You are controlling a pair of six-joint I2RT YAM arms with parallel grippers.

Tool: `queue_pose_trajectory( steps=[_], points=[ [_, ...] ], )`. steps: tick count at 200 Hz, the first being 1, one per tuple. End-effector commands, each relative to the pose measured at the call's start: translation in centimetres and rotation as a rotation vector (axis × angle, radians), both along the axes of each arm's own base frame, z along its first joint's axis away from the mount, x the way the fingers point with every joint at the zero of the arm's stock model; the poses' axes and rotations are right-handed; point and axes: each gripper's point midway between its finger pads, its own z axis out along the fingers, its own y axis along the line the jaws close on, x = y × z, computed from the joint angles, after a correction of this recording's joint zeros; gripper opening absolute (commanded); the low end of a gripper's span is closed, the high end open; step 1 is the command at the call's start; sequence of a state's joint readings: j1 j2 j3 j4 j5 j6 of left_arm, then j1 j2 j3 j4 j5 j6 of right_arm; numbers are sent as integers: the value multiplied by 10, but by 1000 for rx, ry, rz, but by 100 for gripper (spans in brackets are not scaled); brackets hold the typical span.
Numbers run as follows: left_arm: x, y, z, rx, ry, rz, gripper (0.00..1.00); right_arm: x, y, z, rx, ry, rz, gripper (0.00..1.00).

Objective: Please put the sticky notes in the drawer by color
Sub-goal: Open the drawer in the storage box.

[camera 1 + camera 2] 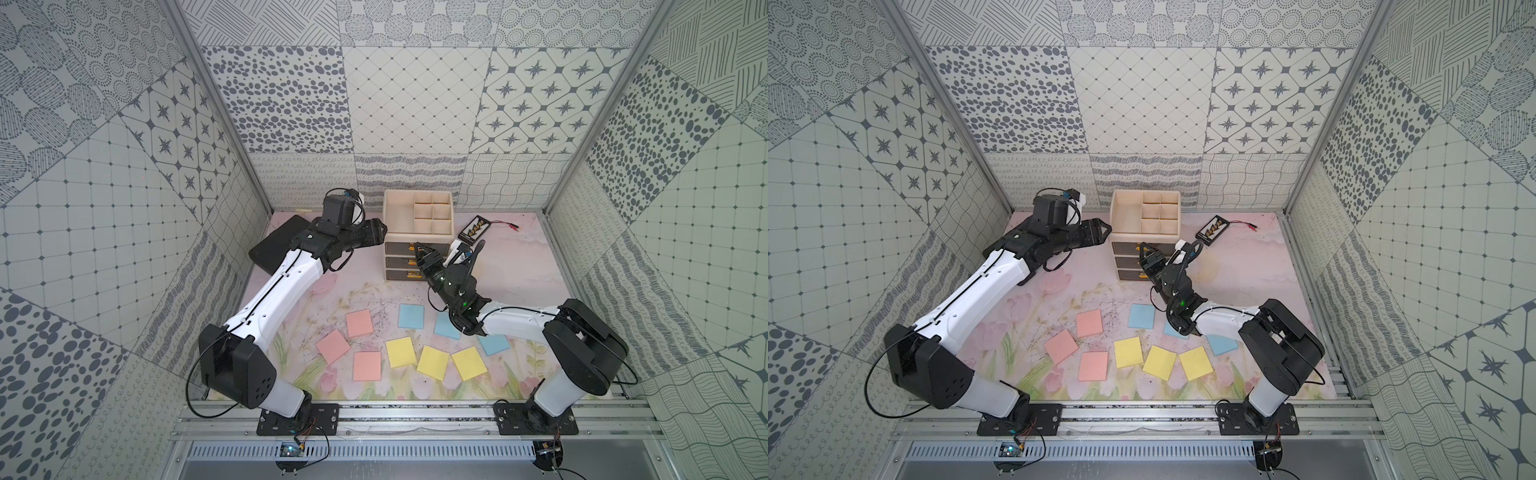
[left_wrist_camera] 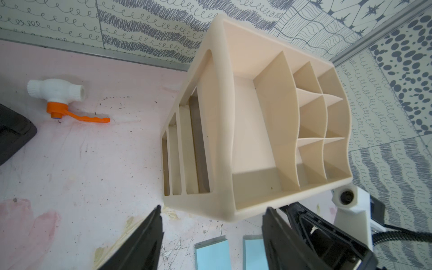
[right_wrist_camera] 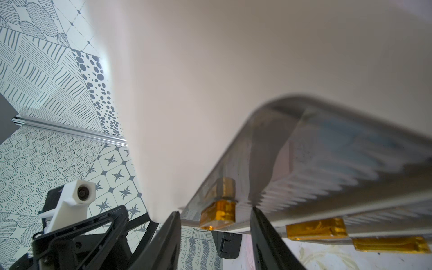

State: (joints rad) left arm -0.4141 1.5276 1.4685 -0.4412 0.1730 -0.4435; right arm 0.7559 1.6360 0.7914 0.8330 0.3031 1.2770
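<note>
Left jaws gape beside cream plastic cabinet [image 1: 415,237], right jaws part-open astride its amber drawer handle [image 3: 218,210] (both empty), pastel sticky notes [image 1: 401,352] well in front of it.

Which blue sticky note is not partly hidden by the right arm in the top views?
The blue note nearest the pink notes, fully in sight. The right arm covers part of the middle blue note and the outer blue note.

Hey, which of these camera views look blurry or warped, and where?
Right wrist view: the drawer front sits so close that it smears out of focus, though its amber handle is fairly sharp. Left wrist view: wide-angle distortion bows the organizer dividers. Both top views: even light, crisp sticky notes.
</note>
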Motion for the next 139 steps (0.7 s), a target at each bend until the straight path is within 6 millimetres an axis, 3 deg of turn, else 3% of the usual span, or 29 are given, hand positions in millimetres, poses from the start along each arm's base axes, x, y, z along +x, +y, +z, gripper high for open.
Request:
queue_pose_trajectory(
  steps=[1, 30, 52, 105, 139],
  points=[
    [17, -19, 14, 26, -99, -60, 73, 6, 3, 19, 59, -44, -4, 51],
    [21, -26, 11, 54, -105, -67, 69, 7, 0, 20, 54, -45, -20, 51],
    [23, -32, 11, 51, -108, -84, 58, 8, 1, 16, 56, -34, -22, 51],
    [24, -37, 8, 47, -96, -105, 43, 11, 4, 13, 75, -28, -20, 46],
    [21, -39, 8, 38, -94, -120, 43, 13, 5, 12, 74, -19, -24, 43]
  ],
)
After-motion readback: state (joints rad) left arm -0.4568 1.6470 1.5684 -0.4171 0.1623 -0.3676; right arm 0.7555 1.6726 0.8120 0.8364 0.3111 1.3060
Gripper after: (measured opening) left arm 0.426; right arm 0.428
